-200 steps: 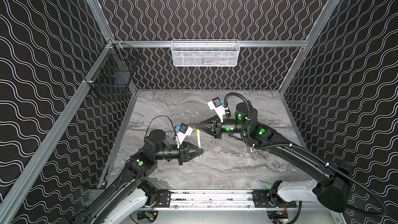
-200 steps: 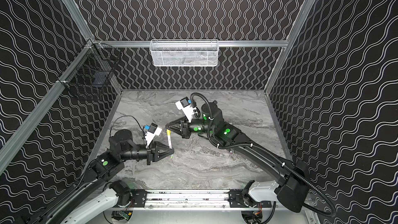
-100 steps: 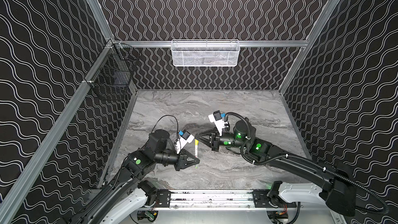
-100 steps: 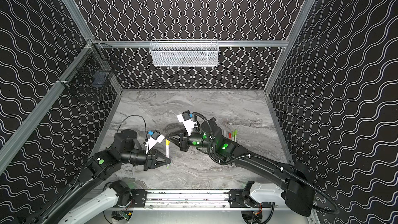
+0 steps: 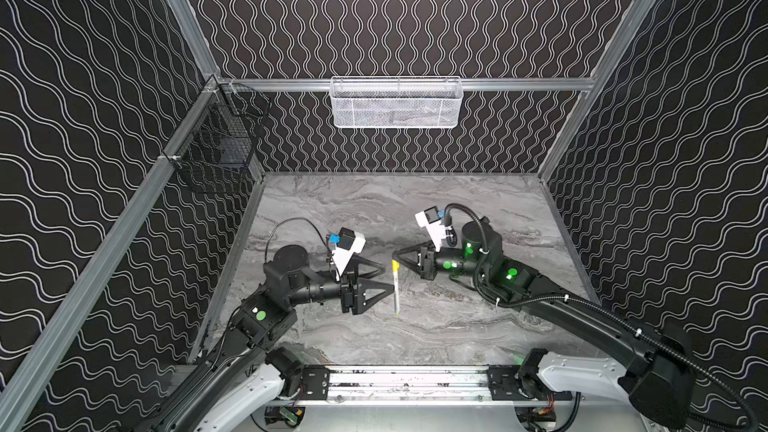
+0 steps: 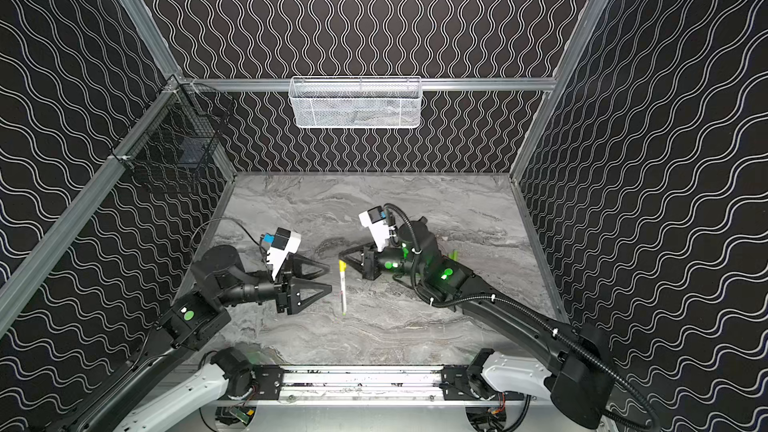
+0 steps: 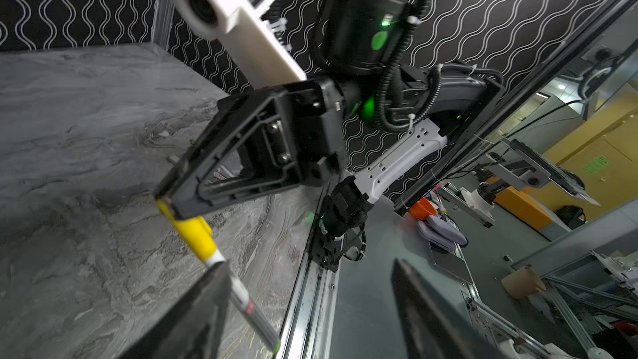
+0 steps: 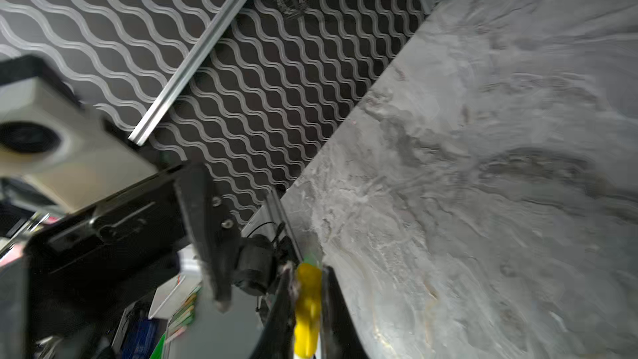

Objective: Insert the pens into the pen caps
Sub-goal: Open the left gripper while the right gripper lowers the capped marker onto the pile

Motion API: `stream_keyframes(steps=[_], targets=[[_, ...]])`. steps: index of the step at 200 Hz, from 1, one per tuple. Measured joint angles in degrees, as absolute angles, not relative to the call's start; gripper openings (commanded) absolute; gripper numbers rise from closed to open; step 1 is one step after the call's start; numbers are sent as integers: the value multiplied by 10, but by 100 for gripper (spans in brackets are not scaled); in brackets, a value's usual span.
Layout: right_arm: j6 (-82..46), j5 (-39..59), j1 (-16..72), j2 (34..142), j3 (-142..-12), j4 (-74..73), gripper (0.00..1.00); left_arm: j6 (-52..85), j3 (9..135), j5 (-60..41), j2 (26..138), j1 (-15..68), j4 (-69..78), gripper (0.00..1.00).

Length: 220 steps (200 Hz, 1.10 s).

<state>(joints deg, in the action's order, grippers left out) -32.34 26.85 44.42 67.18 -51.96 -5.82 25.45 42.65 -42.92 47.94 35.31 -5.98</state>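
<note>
And there it goes: the left hand [image 5: 388, 279] has just let go! A second ago it was clenched on the barrel. Now it stands released, jaws wide, reaching in from about 8 o'clock, with one finger right beside the pen [image 5: 396, 290] and the other well clear. Whether that near finger touches the barrel, I can't tell.

The pen runs 12 to 6 near the middle of the worktop [image 5: 415, 209], green tail end toward 6. From here I can't say whether that tail rests on the surface.

Its top end sits inside the yellow cap [image 5: 395, 264], and the right hand [image 5: 396, 257], coming in from 3 o'clock, is clenched on that cap alone.

My read: this pen looks seated, so the push is done and the right hand carries the joined piece by itself. Setting it down seems the next call, and a loose fit could let the barrel slip out.

Past the right arm, at about 2 o'clock, a sliver of green [image 6: 455, 254] shows, too little to name. Far back, the white mesh basket [image 5: 397, 103] hangs on the wall at 12.
</note>
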Motion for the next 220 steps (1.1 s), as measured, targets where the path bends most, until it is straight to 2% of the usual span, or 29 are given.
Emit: stream_keyframes(steps=[50, 94, 137, 155, 220], targets=[[-288, 282, 299, 674, -512, 8, 0, 238, 427, -395, 442, 353, -99, 99], [-206, 266, 173, 817, -549, 134, 0, 234, 434, -365, 443, 353, -144, 99], [-142, 186, 142, 921, -608, 224, 0, 234, 436, -354, 452, 353, -156, 99], [-128, 152, 141, 955, -627, 246, 5, 225, 439, -355, 462, 353, -157, 99], [-105, 53, 138, 1025, -658, 287, 8, 223, 438, -363, 488, 353, -151, 99]])
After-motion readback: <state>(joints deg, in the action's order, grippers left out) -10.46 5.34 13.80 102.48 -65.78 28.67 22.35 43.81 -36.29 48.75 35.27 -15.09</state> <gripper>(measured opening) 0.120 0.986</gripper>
